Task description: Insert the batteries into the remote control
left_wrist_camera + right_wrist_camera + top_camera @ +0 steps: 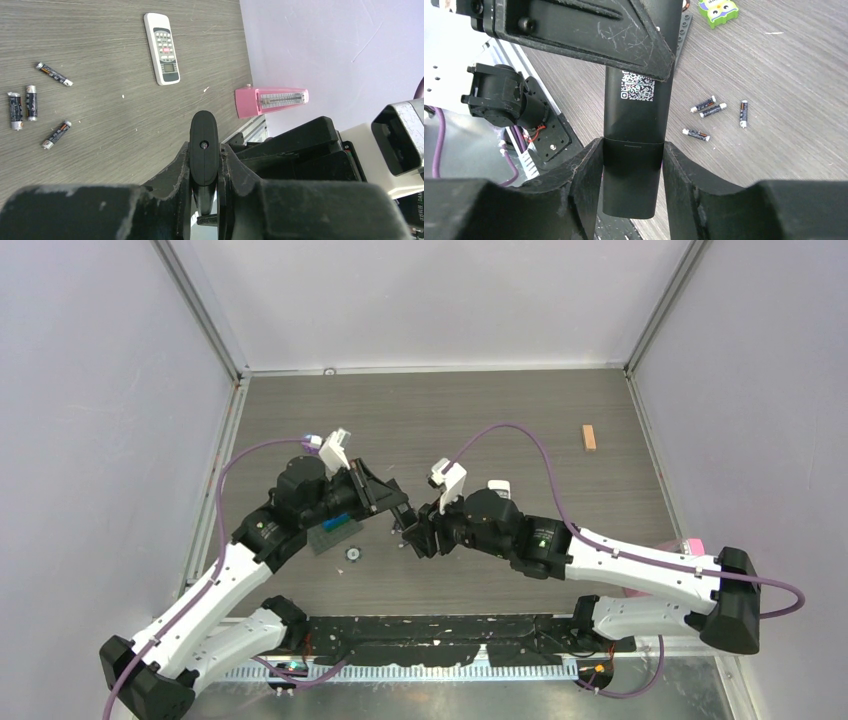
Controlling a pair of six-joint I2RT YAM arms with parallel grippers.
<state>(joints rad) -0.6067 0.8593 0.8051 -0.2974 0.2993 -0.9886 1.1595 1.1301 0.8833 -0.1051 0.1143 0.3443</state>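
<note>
A black remote control (636, 107) with a QR label on its back is held up off the table between both grippers. My left gripper (204, 152) is shut on one end of it, which shows edge-on (203, 137). My right gripper (633, 150) is opening around the other end, its fingers (586, 165) by the sides at the battery-cover seam. Several batteries (713, 110) lie loose on the wooden table; they also show in the left wrist view (31, 102). In the top view the two grippers (400, 512) (420, 536) meet mid-table and the batteries are hidden.
A white remote (161, 48) lies face up beyond the batteries. A pink wedge-shaped object (272, 100) stands by the right wall. A green owl toy (719, 9), a dark green plate (335, 532), a small round disc (352, 554) and a wooden block (589, 437) lie around.
</note>
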